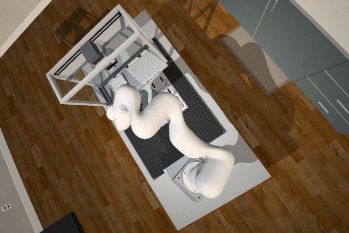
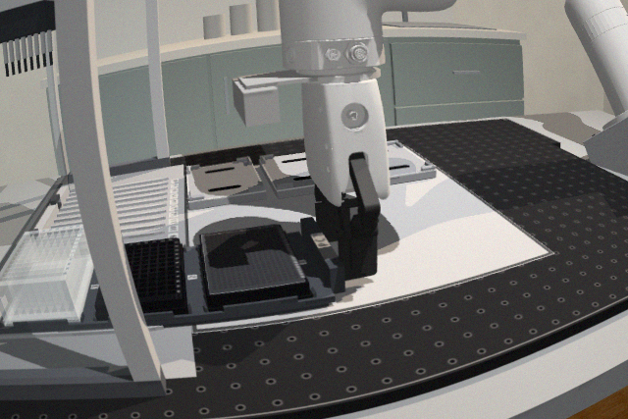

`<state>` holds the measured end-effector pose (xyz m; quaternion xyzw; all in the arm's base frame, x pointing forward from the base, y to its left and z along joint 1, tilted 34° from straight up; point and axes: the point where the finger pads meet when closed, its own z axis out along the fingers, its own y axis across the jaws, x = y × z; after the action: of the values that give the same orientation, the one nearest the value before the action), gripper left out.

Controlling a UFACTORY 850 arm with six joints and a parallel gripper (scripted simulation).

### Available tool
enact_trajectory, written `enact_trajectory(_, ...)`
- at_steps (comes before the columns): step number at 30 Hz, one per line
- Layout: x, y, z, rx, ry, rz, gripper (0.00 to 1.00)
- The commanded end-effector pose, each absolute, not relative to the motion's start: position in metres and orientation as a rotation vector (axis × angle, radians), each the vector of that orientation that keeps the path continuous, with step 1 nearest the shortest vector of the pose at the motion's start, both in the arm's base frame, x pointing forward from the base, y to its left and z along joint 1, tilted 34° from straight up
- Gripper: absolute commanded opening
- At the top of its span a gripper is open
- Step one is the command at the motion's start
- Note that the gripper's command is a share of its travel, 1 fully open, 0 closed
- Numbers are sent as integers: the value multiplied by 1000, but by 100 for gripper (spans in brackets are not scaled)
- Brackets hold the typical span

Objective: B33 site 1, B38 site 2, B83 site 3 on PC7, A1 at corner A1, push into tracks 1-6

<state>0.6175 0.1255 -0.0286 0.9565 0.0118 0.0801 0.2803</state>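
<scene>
The carrier PC7 (image 2: 213,297) lies partly inside the instrument frame, over the left tracks of the rails (image 2: 136,201). It holds the clear deep-well block B83 (image 2: 45,272) at its far end, the black 96-well plate B38 (image 2: 154,275) in the middle and the black 384-well plate B33 (image 2: 250,264) next to the handle (image 2: 324,252). All three look flat in their locators. My gripper (image 2: 352,257) points down at the handle end, its fingers shut and pressed against the end of the handle. From above, the arm hides the gripper; only the clear block (image 1: 116,82) shows.
Three empty nests (image 2: 288,171) stand in a row behind the gripper. The instrument's white frame post (image 2: 101,176) stands in front of the carrier, and a pipette head (image 2: 27,44) hangs at the upper left. The perforated black board (image 2: 456,277) borders the white apron.
</scene>
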Motion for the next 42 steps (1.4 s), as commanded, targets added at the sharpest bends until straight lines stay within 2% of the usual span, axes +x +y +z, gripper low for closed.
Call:
enact_trajectory(1,619,126,-28,2565,32,218,82)
enact_trajectory(42,624,127,-27,2565,32,218,82)
